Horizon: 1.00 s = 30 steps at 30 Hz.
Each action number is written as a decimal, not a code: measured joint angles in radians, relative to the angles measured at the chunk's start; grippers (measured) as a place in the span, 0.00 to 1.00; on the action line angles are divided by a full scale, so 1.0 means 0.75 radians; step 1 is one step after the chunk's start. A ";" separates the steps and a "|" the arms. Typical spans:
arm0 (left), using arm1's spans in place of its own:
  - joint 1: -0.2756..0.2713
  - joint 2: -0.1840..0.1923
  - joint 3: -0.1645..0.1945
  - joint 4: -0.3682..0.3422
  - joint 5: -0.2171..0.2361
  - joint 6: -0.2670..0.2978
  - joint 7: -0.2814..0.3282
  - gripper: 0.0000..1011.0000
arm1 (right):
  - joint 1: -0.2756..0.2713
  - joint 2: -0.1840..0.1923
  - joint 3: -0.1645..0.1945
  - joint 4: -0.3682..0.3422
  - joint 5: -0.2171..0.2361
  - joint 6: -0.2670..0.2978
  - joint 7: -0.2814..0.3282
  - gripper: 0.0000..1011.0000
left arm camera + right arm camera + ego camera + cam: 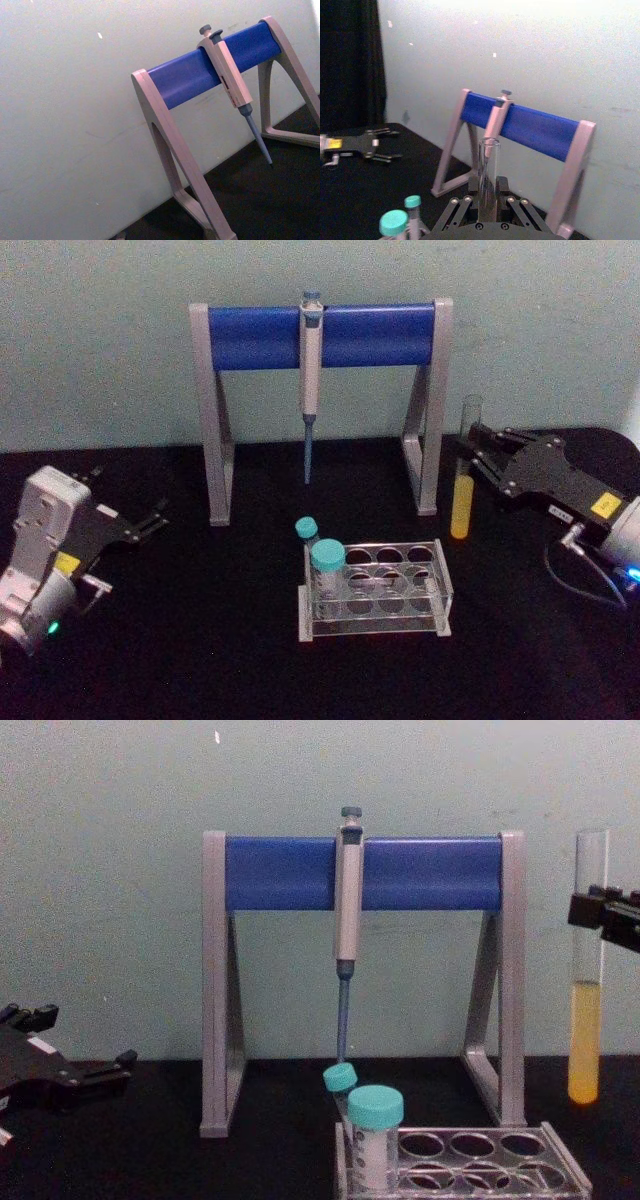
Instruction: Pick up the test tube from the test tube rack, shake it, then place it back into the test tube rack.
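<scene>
The test tube is a tall clear glass tube with yellow liquid in its lower part. My right gripper is shut on its upper part and holds it upright above the table, right of and behind the test tube rack. From the chest, the test tube hangs at the right edge in the right gripper, its bottom above the top of the rack. The right wrist view has the test tube standing between the fingers. My left gripper rests open at the far left.
Two teal-capped tubes stand in the rack's left end. Behind it is a grey and blue pipette stand with a pipette hanging from its bar. The stand also appears in the left wrist view. The table is black.
</scene>
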 joint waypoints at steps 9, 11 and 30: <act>0.000 0.000 0.000 0.000 0.000 0.000 0.000 0.99 | 0.048 -0.098 0.007 0.059 -0.070 -0.017 -0.062 0.22; 0.000 0.000 0.000 0.000 0.000 0.000 0.000 0.99 | 0.058 -0.111 0.001 0.069 -0.073 -0.018 -0.054 0.22; 0.000 0.000 0.000 0.000 0.000 0.000 0.000 0.99 | 0.093 -0.076 -0.057 0.089 0.099 -0.013 0.213 0.22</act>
